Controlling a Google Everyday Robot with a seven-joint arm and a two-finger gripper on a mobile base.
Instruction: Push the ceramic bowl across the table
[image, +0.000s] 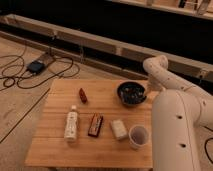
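Observation:
The dark, glossy ceramic bowl (132, 93) sits on the light-wood table (55, 145) near its far right edge. My white arm curls in from the right, and its gripper (148, 93) is low at the bowl's right rim, partly hidden behind my own arm and body. Whether it touches the rim cannot be made out.
On the table are a small red-brown item (82, 95), a white bottle lying flat (71, 125), a dark snack bar (95, 124), a pale packet (119, 129) and a white cup (138, 136). My white body (180, 130) covers the table's right side. Cables and a device (36, 66) lie on the floor at left.

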